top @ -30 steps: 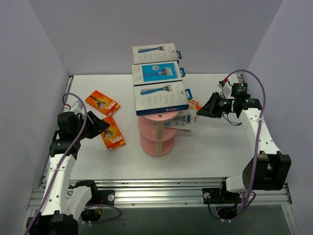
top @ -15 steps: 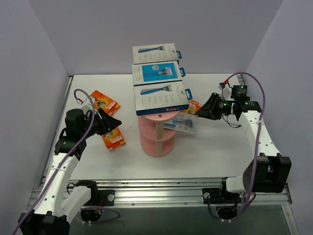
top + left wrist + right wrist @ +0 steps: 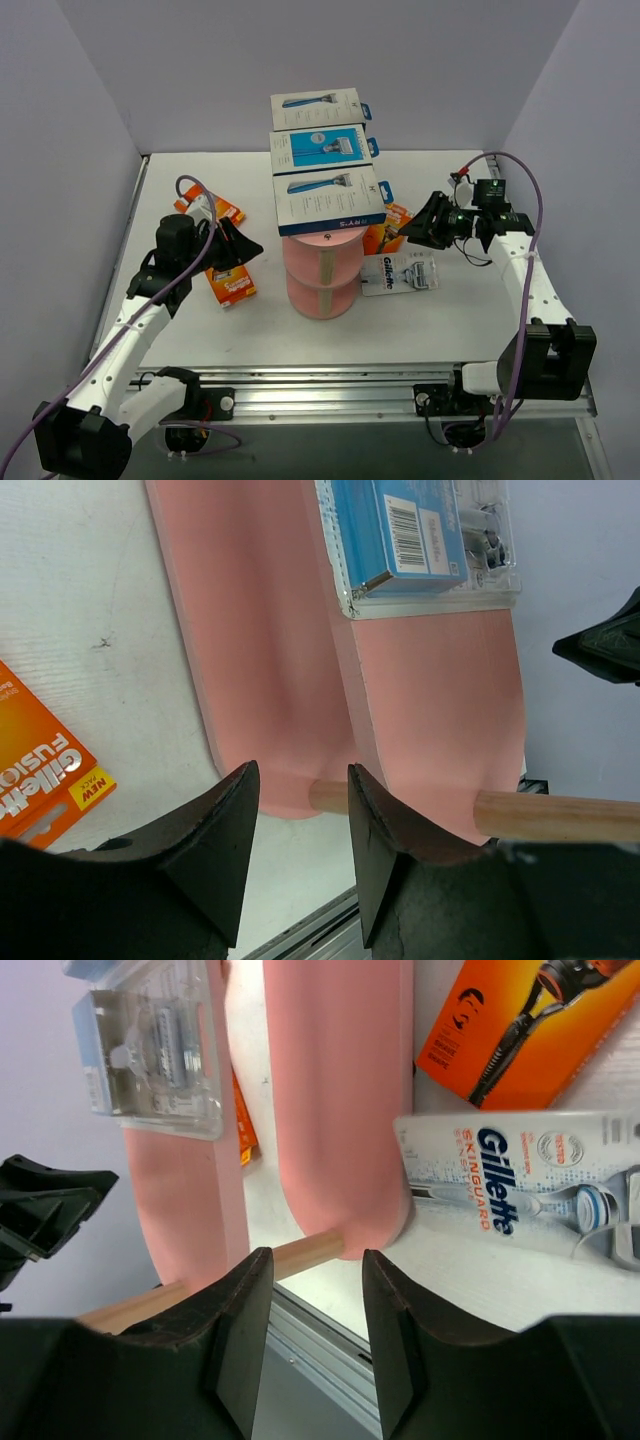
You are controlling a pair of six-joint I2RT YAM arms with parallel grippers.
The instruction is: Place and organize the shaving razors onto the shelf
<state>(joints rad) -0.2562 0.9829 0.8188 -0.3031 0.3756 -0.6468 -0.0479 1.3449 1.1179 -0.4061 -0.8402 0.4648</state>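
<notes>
The pink shelf (image 3: 320, 272) stands mid-table, and its top tier carries three razor boxes, white (image 3: 315, 107), blue (image 3: 320, 148) and white (image 3: 330, 200). A clear blister pack (image 3: 425, 540) (image 3: 155, 1045) lies on a tier below. A Gillette pack (image 3: 400, 273) (image 3: 520, 1190) lies flat on the table right of the shelf, beside an orange pack (image 3: 385, 228) (image 3: 520, 1030). My right gripper (image 3: 410, 228) (image 3: 318, 1260) hovers open above them, holding nothing. My left gripper (image 3: 245, 245) (image 3: 300, 780) is open and empty just left of the shelf, over an orange pack (image 3: 230, 282) (image 3: 40, 770).
Another orange pack (image 3: 200, 205) lies partly under my left arm near the left wall. The shelf's beige post (image 3: 560, 815) runs between the tiers. Purple walls close in the table on three sides, and a metal rail (image 3: 330, 385) runs along the near edge.
My right gripper opened and the Gillette pack dropped from the shelf's edge to the table. My left arm swung right, up to the shelf.
</notes>
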